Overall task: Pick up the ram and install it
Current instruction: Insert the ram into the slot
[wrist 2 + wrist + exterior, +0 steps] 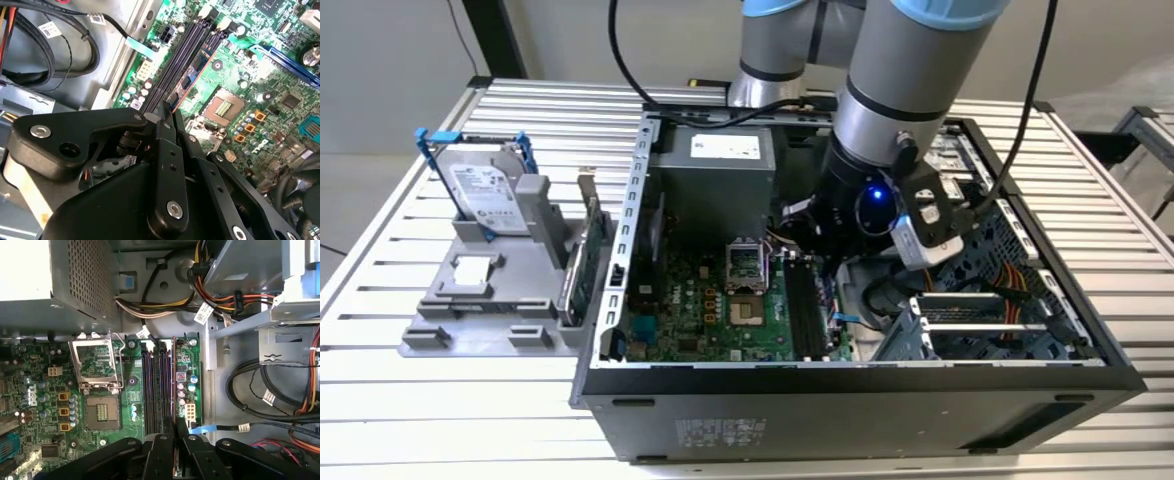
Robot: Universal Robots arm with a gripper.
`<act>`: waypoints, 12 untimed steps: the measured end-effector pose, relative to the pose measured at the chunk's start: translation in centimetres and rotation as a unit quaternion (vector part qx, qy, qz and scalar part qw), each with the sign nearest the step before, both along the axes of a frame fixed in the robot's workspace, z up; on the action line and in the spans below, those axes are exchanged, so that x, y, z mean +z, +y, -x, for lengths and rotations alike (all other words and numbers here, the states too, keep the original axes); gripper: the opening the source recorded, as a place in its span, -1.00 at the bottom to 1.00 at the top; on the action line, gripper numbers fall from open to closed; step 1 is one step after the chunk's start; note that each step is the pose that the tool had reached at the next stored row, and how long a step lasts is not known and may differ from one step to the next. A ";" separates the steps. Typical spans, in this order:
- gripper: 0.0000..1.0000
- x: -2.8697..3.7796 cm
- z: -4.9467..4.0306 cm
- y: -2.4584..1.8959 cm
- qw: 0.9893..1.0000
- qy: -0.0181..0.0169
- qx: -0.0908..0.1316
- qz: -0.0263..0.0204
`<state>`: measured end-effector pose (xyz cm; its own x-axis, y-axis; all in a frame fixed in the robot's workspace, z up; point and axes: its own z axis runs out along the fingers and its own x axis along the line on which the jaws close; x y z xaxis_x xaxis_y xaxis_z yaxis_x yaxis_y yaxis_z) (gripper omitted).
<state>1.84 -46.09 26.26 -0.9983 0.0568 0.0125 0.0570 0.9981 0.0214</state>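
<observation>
The gripper (175, 426) is clenched on the ram (173, 382), seen edge-on beside the memory slots (155, 385). Its chips show in the second wrist view, and the fingers (172, 116) cover its near end.

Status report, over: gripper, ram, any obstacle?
Gripper shut on ram, inside the case. Ram edge-on along the memory slots; seated or not, cannot tell. Cables beside, apart.
</observation>
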 end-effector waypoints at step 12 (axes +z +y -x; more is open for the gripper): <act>-1.00 -1.35 -0.14 -0.18 1.000 0.000 0.000 0.000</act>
<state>1.98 -46.27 24.91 -0.9984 0.0560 0.0125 0.0563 0.9982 0.0212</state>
